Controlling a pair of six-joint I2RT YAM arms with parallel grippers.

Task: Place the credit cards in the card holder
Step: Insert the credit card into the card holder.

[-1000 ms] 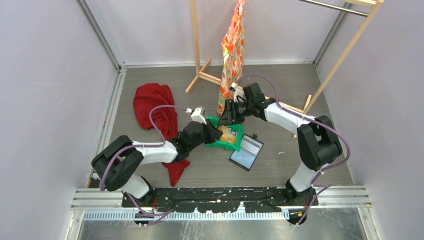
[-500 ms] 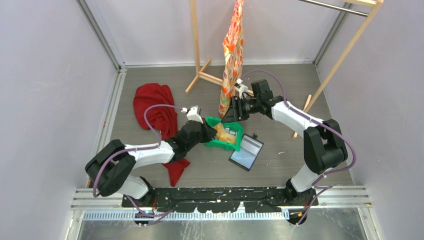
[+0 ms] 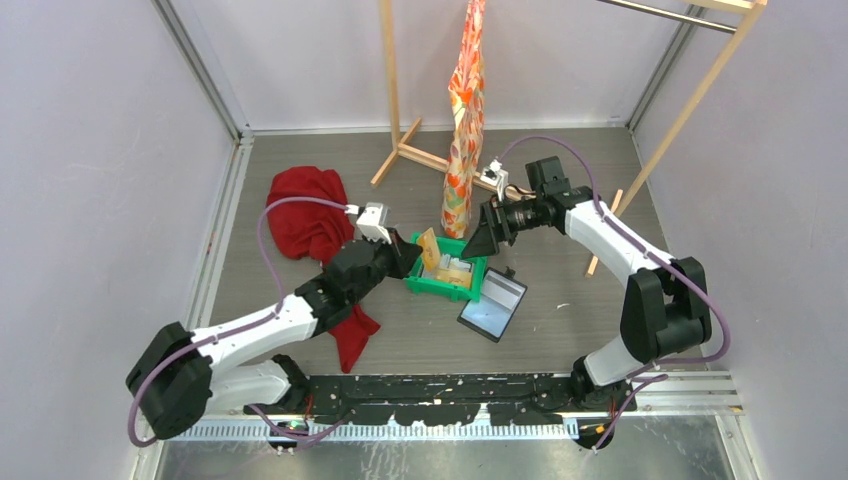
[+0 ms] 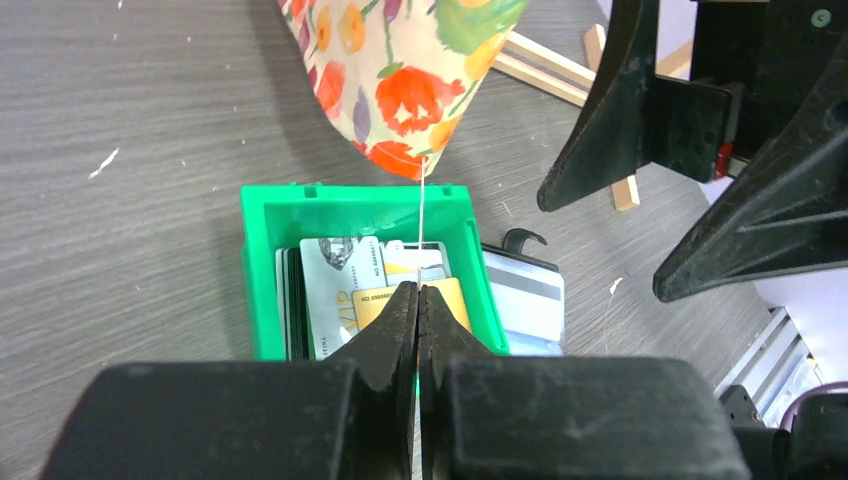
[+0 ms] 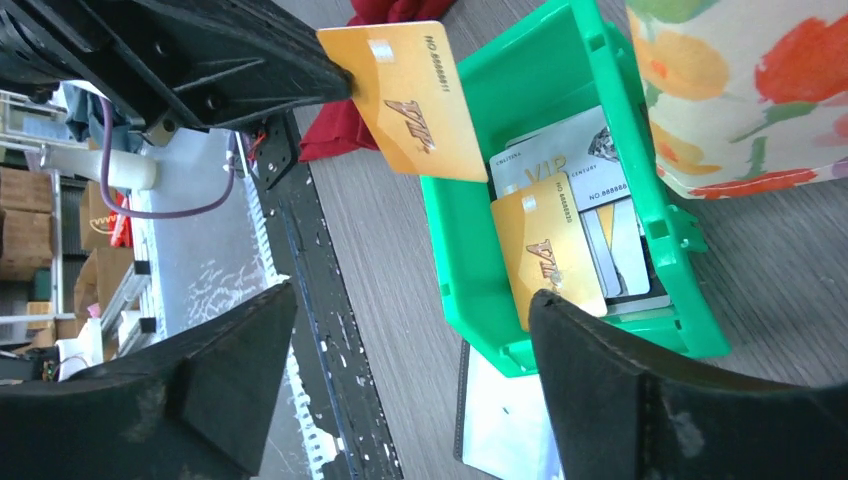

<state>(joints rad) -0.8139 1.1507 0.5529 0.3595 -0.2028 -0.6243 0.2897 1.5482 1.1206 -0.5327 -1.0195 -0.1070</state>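
Above the green tray (image 4: 350, 200), left fingers (image 4: 385, 335) pinch a glossy gold card (image 5: 412, 100); right fingers (image 5: 640, 390) gape.

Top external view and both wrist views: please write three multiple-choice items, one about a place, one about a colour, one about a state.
1. Where does the card holder lie?
A. On the table, beside the green tray
B. Inside the tray
C. In the right hand

2. What colour is the card that the left hand holds?
A. Blue
B. Gold
C. Green

3. In what state is the right hand?
A. Shut on a card
B. Shut on the tray's rim
C. Open, holding nothing

Answers:
1 A: the top view shows it flat on the table at the tray's side.
2 B: the right wrist view shows a gold card pinched by that hand.
3 C: its two fingers stand wide apart and grip nothing.
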